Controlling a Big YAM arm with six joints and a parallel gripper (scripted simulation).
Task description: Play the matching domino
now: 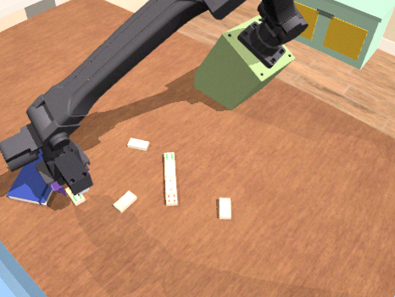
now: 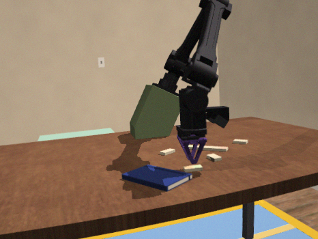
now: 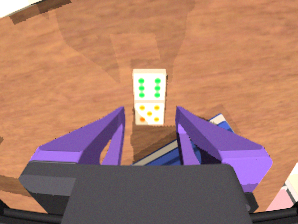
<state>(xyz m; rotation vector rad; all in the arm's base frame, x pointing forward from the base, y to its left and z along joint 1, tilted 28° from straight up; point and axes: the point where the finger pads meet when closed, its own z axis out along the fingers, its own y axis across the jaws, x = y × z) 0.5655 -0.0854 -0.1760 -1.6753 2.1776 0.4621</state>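
The line [image 1: 170,179] is two face-up dominoes end to end, with green pips at its far end and orange pips at its near end. A loose domino [image 1: 77,198] lies flat and face up beside the blue book [image 1: 27,187]. In the wrist view this domino [image 3: 149,96] shows green pips on its far half and yellow pips on its near half. My gripper [image 3: 150,113] hangs just above it, purple fingers partly open and straddling its near end, holding nothing. From the side, the fingertips [image 2: 192,159] sit a little above the domino [image 2: 192,167].
Three face-down dominoes lie around the line: one behind and to its left [image 1: 138,144], one at front left [image 1: 125,201], one at front right [image 1: 225,208]. A green block [image 1: 237,72] stands at the back, with a mint cabinet [image 1: 339,25] beyond it.
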